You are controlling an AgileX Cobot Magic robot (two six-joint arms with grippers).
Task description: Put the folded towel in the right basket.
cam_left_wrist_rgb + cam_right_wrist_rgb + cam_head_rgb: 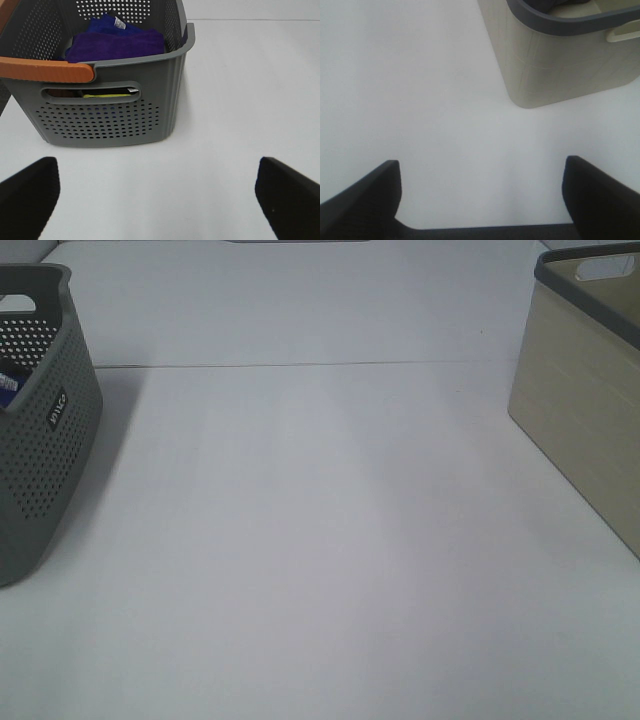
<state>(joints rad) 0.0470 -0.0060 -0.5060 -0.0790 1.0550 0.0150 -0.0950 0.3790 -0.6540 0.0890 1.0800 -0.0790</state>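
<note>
Folded purple cloth towel (117, 44) sits ahead of my left gripper (160, 192), fingers apart, inside the grey holey plastic basket (115, 120). I might bump its rim reaching in.

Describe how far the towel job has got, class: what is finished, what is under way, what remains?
Nothing is finished. The purple folded towel sits in the grey basket. Nothing is in hand: the left gripper and right gripper are open and hold nothing. Left to do: grasp the towel, carry it across and put it in the beige basket.
</note>
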